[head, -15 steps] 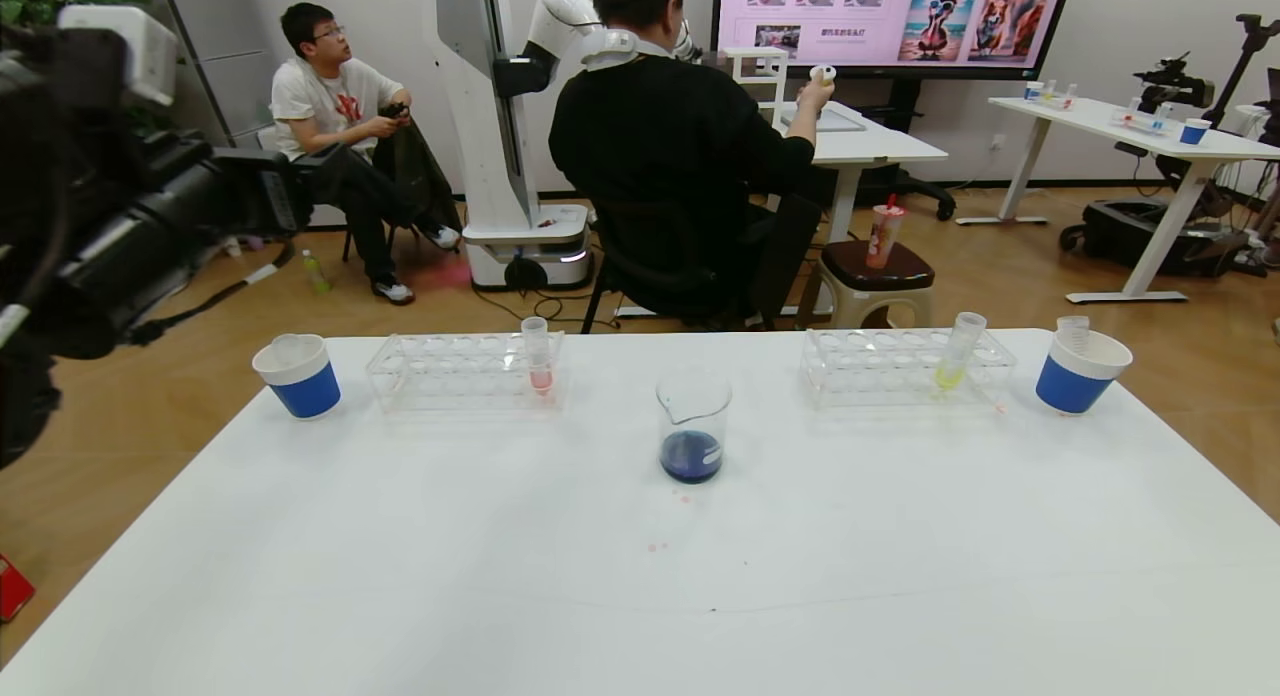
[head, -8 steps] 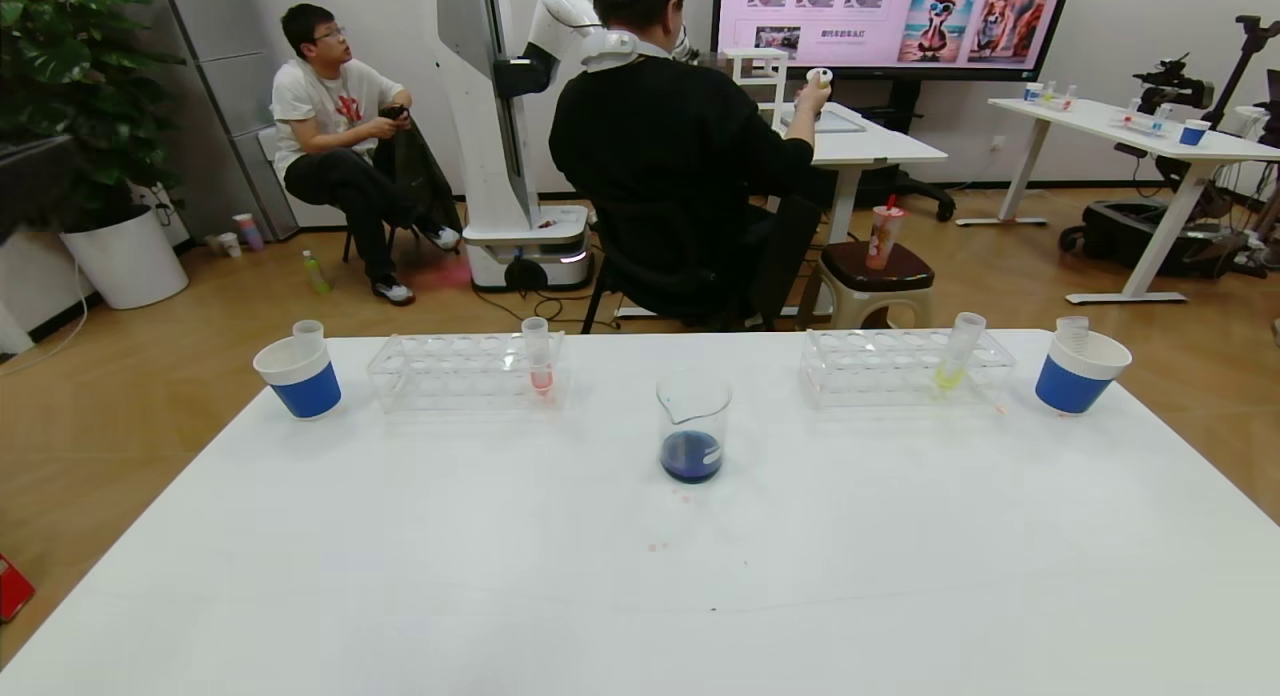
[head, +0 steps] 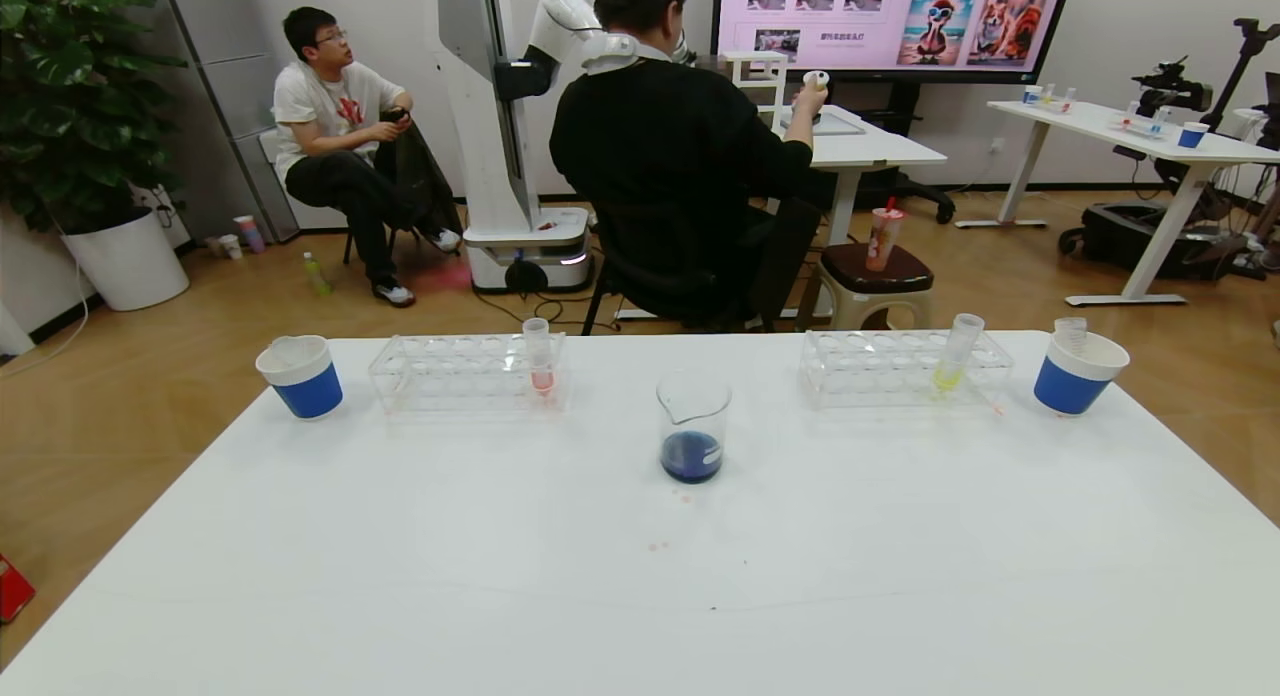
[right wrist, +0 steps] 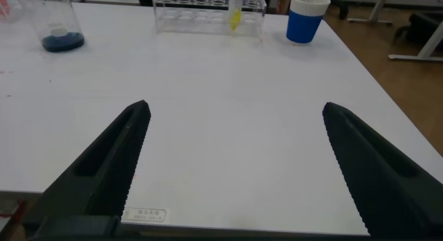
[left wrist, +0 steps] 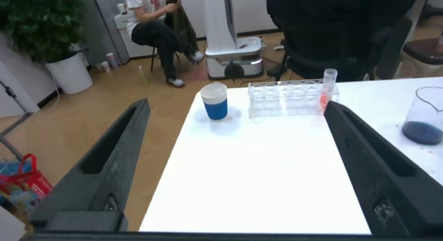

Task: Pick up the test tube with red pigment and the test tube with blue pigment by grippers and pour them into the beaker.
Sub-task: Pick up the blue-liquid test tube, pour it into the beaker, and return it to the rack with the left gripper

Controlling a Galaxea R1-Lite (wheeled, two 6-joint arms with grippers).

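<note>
The beaker (head: 693,426) stands mid-table with dark blue liquid in its bottom; it also shows in the left wrist view (left wrist: 423,120) and the right wrist view (right wrist: 59,23). No tube with vivid orange-red or deep blue liquid is in view. An empty clear tube lies in the left cup (head: 300,376), and another (head: 1071,331) stands in the right cup (head: 1078,373). My left gripper (left wrist: 237,106) is open and empty above the table's left front. My right gripper (right wrist: 236,106) is open and empty above the right front. Neither shows in the head view.
A clear rack (head: 467,372) at the back left holds a tube of pale pink-red liquid (head: 540,361). A second rack (head: 905,368) at the back right holds a yellow-green tube (head: 955,354). Small pink drops (head: 657,547) mark the table. People sit beyond the far edge.
My left arm, which filled the head view's left side a second ago, has drawn back out of that view. The empty tube in the left cup has dropped lower.
</note>
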